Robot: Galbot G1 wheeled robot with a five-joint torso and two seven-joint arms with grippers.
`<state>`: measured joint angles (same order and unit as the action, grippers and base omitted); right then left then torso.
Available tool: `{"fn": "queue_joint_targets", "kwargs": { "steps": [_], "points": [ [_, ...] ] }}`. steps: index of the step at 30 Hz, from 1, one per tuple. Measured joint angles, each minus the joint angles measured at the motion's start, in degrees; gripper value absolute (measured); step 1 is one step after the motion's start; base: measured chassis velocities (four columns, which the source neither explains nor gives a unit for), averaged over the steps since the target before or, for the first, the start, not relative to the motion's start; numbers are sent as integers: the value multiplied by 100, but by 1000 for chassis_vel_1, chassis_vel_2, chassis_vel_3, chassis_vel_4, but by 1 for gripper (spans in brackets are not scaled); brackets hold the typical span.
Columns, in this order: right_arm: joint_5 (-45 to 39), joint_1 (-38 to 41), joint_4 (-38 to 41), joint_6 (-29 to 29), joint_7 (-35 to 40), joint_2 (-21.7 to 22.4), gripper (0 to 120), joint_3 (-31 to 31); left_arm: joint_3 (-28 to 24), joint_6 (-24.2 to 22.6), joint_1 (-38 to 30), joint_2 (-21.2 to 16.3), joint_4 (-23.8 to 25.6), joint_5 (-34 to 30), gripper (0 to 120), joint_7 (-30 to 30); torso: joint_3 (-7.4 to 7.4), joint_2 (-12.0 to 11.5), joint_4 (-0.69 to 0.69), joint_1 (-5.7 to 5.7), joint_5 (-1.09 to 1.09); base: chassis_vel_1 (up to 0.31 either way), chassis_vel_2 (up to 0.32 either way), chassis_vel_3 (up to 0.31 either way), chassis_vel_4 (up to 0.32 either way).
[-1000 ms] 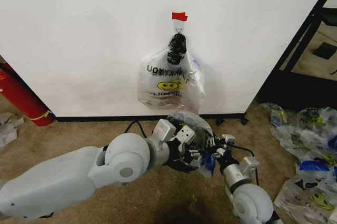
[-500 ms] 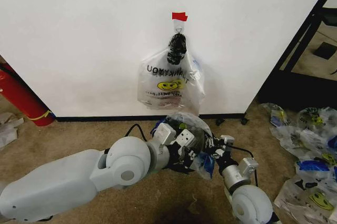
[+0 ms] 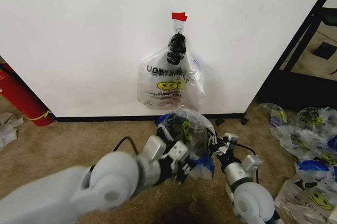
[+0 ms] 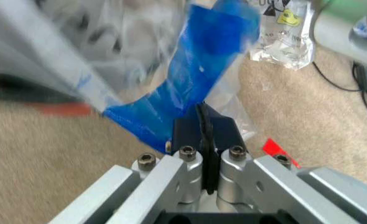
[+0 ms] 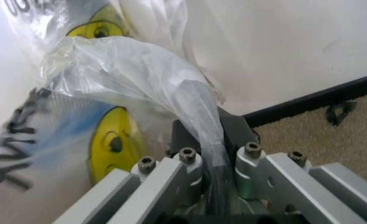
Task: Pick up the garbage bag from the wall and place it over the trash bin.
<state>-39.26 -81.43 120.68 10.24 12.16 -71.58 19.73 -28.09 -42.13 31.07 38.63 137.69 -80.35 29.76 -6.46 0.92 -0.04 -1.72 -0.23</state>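
While both end effectors pinch, garbage bag [image 3: 185,132] lettering unreadable

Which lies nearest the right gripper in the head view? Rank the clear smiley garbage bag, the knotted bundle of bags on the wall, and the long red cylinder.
1. The clear smiley garbage bag, pinched in the right gripper.
2. The knotted bundle of bags, above it on the white wall.
3. The long red cylinder, far off to the left.

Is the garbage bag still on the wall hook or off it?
Off. The garbage bag is held low between the left gripper and right gripper, both shut on its plastic; the bundle hangs from the hook.
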Motion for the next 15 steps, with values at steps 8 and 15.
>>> {"fn": "queue_joint_targets", "kwargs": {
  "steps": [8,15],
  "points": [
    [-581,43,216,233,238,-5,1,3,1543,1,2343,-254,280,1223,0,-524,0,0,-2,1,0,0,0,0,0],
    [-1203,-31,395,508,372,88,1,151,1842,237,2909,-239,-89,2525,0,-959,0,0,-2,1,-1,0,0,0,0]
  ]
}}
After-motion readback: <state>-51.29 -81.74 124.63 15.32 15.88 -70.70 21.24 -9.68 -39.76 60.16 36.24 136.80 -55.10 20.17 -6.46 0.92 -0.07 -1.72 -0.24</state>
